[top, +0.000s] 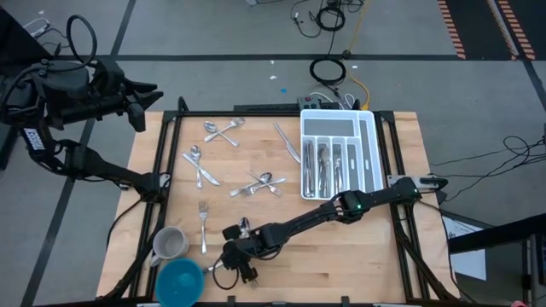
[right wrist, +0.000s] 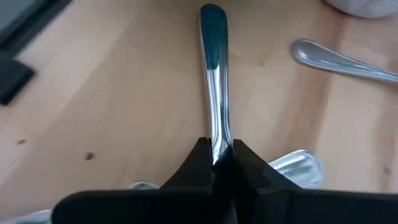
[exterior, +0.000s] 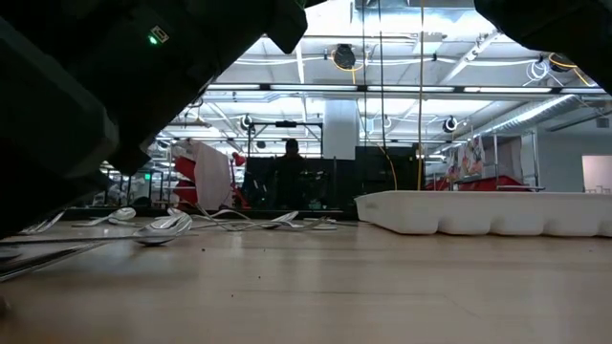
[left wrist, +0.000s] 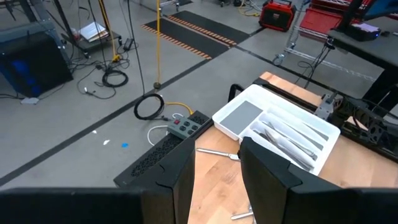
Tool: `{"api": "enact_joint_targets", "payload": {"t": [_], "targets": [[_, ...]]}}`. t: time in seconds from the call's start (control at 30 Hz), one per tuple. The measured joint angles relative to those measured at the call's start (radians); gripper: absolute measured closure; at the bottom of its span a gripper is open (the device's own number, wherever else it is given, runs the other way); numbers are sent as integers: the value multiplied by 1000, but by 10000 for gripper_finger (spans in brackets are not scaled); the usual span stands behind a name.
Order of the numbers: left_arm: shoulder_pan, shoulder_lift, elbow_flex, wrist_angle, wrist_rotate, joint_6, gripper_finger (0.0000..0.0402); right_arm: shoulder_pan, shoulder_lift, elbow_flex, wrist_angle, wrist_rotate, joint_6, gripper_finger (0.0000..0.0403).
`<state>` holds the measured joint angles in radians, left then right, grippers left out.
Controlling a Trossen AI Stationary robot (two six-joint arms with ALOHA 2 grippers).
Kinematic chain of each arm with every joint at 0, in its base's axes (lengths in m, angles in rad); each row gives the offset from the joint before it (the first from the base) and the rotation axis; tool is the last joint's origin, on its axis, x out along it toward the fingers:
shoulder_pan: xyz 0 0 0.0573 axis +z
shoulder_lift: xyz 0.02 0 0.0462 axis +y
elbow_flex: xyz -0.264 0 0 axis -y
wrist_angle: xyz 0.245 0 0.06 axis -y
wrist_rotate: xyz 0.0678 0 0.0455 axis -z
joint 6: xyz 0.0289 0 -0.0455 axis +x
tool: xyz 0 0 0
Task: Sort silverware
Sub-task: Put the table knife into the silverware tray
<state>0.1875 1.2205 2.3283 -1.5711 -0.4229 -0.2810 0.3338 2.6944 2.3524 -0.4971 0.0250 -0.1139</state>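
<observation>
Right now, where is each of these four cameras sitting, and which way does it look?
High: above, looking straight down at the table; both arms show.
Low: at tabletop height, looking across to the white tray; dark arm parts overhead.
Left wrist: on the left arm, raised off the table's corner, open left gripper in front.
Right wrist: close over the wood, right gripper shut on a utensil handle.
High, low and left wrist share the tray.

Table [top: 358, 256]: light wood top, black frame along the edges
Far right: white organiser tray [top: 368, 141] — silverware in its slots
Far and middle left: loose spoons and forks [top: 223, 132] scattered, one knife [top: 287, 141] beside the tray
Near left: fork [top: 203, 226], grey mug [top: 170, 244], blue bowl [top: 180, 280]
</observation>
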Motion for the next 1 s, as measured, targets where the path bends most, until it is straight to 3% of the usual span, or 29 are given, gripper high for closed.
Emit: {"api": "enact_joint_targets", "payload": {"t": [0.57,0.77,1.0], "targets": [[0,0,0,0,0,9,269,-32,-148,-1,-69,199,148,401],[0,-8,0,0,0,9,269,-65,-272,2,-340,243,197,401],[0,-19,0,0,0,29,269,-46,-388,4,-837,236,12,401]]}}
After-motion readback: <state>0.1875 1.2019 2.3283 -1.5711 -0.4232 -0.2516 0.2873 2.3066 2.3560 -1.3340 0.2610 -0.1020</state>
